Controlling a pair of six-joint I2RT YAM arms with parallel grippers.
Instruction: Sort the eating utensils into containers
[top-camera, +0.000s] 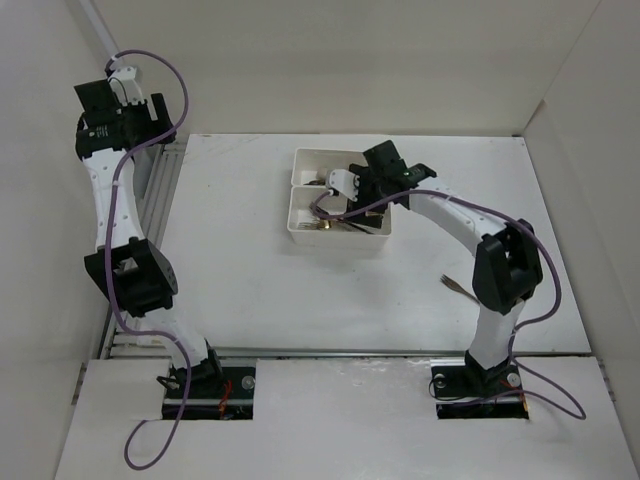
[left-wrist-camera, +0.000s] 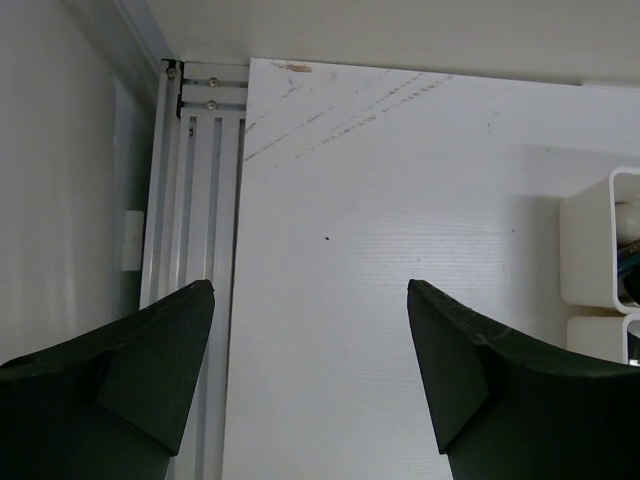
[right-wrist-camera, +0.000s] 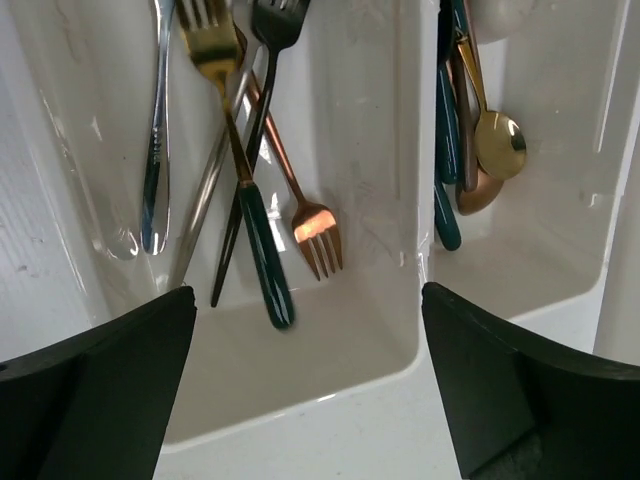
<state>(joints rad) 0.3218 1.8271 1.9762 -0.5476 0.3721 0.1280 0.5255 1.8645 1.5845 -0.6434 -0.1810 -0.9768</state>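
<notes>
Overhead looking down on table (top-camera: 260, 290), wrist views close, trays (top-camera: 312, 163) shared

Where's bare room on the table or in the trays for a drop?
Free: white table between the left arm and the joined white plastic trays, and along their near side. Fork compartment floor between the copper fork and the right fingers. Crowded: further in, utensils overlapping in both compartments.

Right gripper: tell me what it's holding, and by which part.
Nothing. The right gripper is open and empty, hanging above the tray in which the forks lie; none of them is between its jaws.
</notes>
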